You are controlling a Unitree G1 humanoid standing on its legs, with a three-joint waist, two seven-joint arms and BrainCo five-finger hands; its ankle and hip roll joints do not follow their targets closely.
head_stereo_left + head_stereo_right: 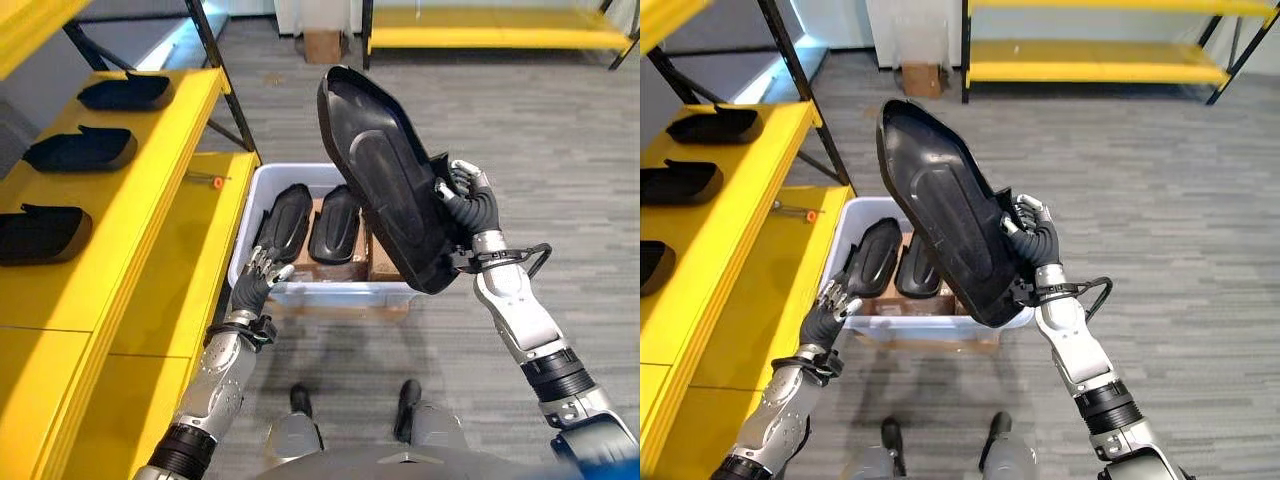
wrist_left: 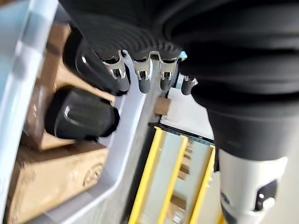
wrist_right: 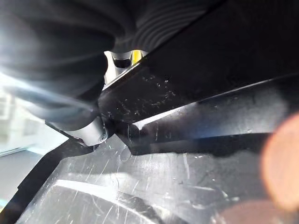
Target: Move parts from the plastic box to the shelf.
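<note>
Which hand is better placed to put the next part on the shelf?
Right. The right hand already grips a black part lifted above the box. The left hand hangs open at the box rim, holding nothing.

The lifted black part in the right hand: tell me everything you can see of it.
The black part is a long, shell-like moulding, apparently hard plastic, glossy and scuffed, with a raised rim and an oval recessed panel. It is held tilted in the air above the plastic box, narrow end up and away from the robot. The right hand grips its right edge, fingers curled round it. Nothing else touches it.
</note>
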